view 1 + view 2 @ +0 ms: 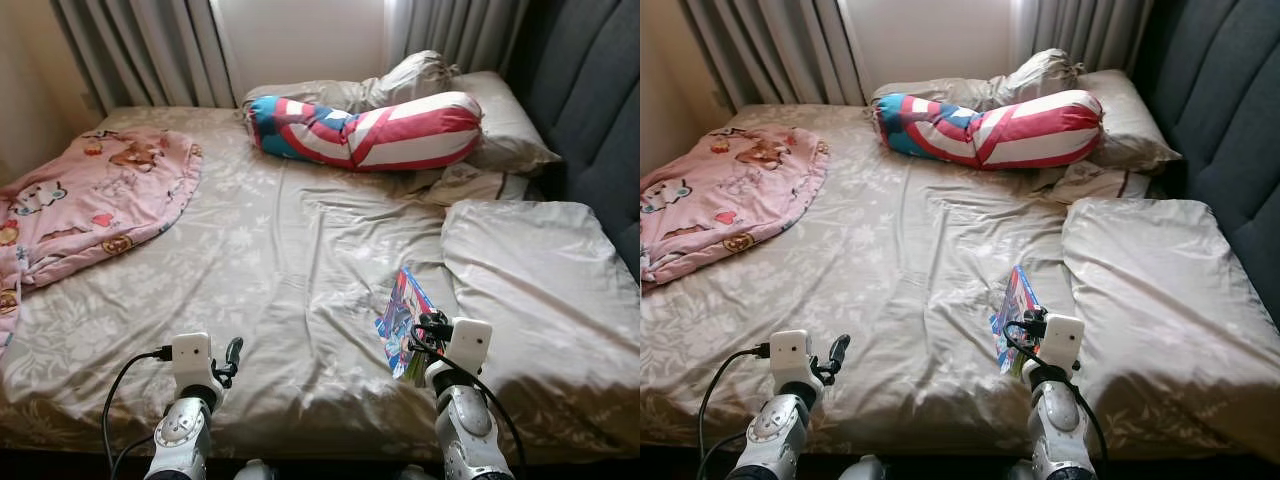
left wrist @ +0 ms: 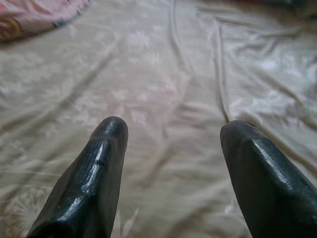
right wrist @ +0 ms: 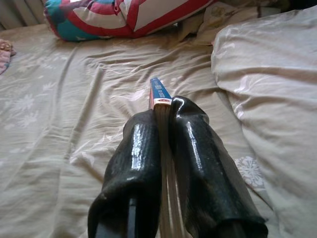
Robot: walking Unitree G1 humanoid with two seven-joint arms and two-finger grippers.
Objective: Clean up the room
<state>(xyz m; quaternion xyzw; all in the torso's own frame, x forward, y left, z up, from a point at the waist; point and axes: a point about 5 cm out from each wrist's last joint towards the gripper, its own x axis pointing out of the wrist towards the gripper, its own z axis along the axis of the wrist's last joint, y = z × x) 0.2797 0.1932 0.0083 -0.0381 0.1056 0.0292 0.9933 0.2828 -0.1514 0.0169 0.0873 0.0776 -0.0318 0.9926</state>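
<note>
A thin colourful book (image 1: 402,315) is held upright above the beige bed sheet (image 1: 300,250), near the big pillow. My right gripper (image 1: 428,335) is shut on the book's near edge; in the right wrist view the book (image 3: 159,94) stands edge-on between the two black fingers (image 3: 136,153). My left gripper (image 1: 232,358) hovers over the front of the bed, its fingers (image 2: 96,168) spread apart with only bare sheet between them.
A pink cartoon blanket (image 1: 90,195) covers the bed's far left. A red, white and blue bolster (image 1: 370,130) and beige pillows (image 1: 500,120) sit at the head. A large beige pillow (image 1: 540,270) lies right of the book. A dark headboard (image 1: 600,110) rises on the right.
</note>
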